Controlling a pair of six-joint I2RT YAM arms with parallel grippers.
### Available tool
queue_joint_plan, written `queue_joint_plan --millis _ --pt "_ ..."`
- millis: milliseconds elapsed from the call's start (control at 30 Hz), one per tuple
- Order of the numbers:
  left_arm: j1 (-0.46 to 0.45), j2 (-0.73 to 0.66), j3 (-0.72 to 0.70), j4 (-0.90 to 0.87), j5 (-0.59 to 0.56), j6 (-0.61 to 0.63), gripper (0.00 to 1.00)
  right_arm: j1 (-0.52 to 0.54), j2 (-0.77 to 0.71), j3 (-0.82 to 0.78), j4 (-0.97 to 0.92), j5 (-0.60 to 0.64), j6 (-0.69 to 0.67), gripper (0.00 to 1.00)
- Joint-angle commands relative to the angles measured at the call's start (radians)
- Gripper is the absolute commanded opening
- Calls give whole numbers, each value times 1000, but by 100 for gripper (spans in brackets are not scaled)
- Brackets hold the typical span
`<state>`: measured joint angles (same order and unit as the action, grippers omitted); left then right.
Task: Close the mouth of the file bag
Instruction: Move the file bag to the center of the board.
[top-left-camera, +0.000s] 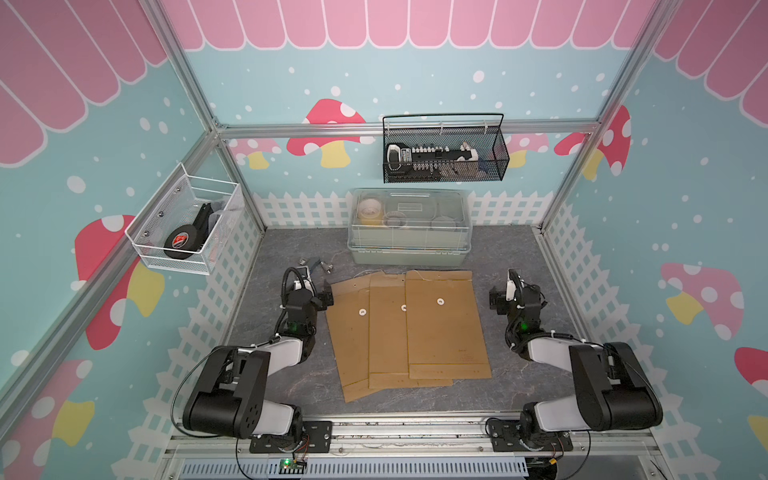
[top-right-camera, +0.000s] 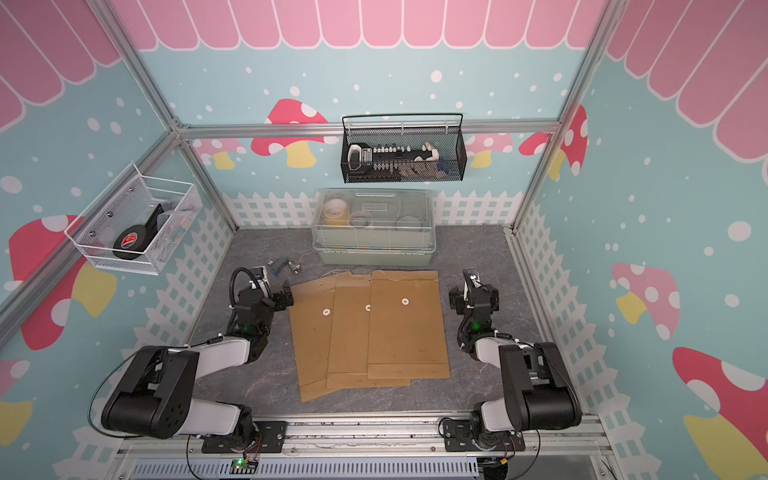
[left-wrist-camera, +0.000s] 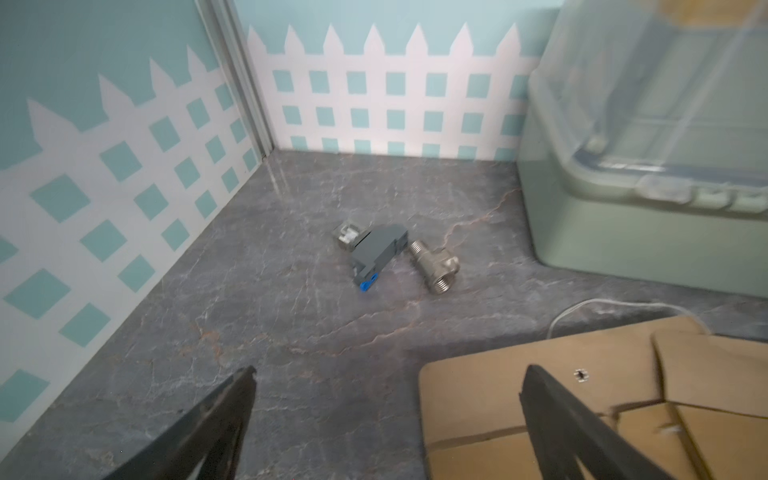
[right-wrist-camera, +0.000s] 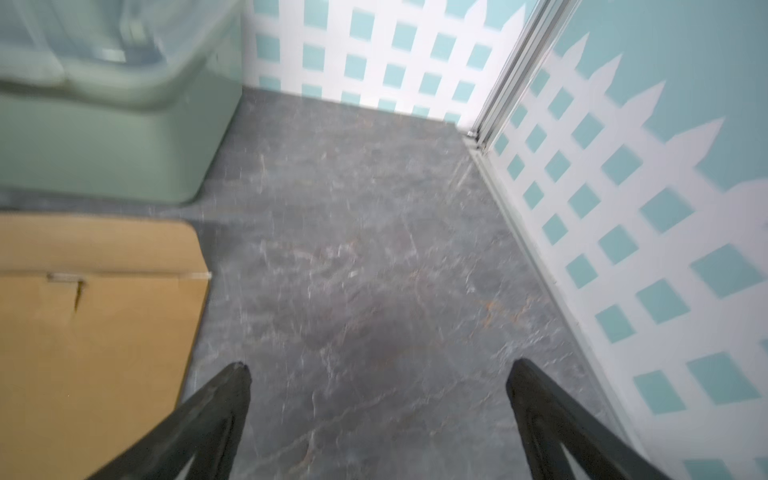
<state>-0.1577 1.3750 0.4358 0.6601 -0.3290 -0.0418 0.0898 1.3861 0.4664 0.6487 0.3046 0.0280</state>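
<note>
Three brown paper file bags lie overlapped on the grey table in both top views: a right one (top-left-camera: 444, 328), a middle one (top-left-camera: 386, 336) and a left one (top-left-camera: 349, 349). Each has a white round button, and their flaps lie unfolded at the far end with thin white strings. My left gripper (top-left-camera: 306, 277) hovers open beside the left bag's far corner (left-wrist-camera: 478, 399), with one finger over that corner. My right gripper (top-left-camera: 515, 276) stands open just right of the right bag (right-wrist-camera: 95, 332). Nothing is between the fingers of either gripper (left-wrist-camera: 388, 370) (right-wrist-camera: 379, 365).
A green storage box with a clear lid (top-left-camera: 409, 232) stands just behind the bags. A small grey and blue part (left-wrist-camera: 374, 253) and a metal fitting (left-wrist-camera: 436, 266) lie ahead of the left gripper. A black wire basket (top-left-camera: 444, 153) and a white mesh basket (top-left-camera: 183, 224) hang on the walls.
</note>
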Motion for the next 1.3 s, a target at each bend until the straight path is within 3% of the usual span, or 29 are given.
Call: queue_joint_plan --millis 0,100,133,200,233,333,400,467,500,667,800,933,1100,1267 --pt "-64 -96 72 -218 -196 -31 99 42 -111 122 -285 149 79 99" --pt "-133 -210 126 -393 -251 -110 99 77 -192 307 -721 246 278 99" --pt "-158 -248 153 -464 -265 -134 99 77 -208 370 -853 218 357 99" --pt "-188 -303 209 -592 -276 -213 99 77 -229 400 -923 148 489 99" --pt "-189 -326 234 -653 -238 -255 99 74 -242 398 -955 92 566 99" --pt "-168 -367 286 -763 -57 -414 99 50 -276 352 -894 -196 596 99" --pt "-129 -388 302 -803 73 -519 99 52 -275 341 -925 -262 674 91" --pt "-88 -401 314 -811 219 -488 96 62 -256 353 -1004 -297 718 83" --pt "-98 -397 340 -857 208 -464 91 81 -239 367 -1069 -279 736 81" --pt "-261 -306 456 -1015 117 -435 84 240 -147 395 -1171 -276 752 76" --pt "-443 -188 463 -963 50 -487 83 351 -27 397 -1102 -288 803 75" --pt "-564 -24 458 -825 72 -572 82 392 118 438 -1011 -346 869 71" --pt "-638 198 503 -701 169 -651 80 409 255 462 -905 -439 942 69" --pt "-639 340 481 -599 266 -750 78 397 315 462 -955 -441 894 67"
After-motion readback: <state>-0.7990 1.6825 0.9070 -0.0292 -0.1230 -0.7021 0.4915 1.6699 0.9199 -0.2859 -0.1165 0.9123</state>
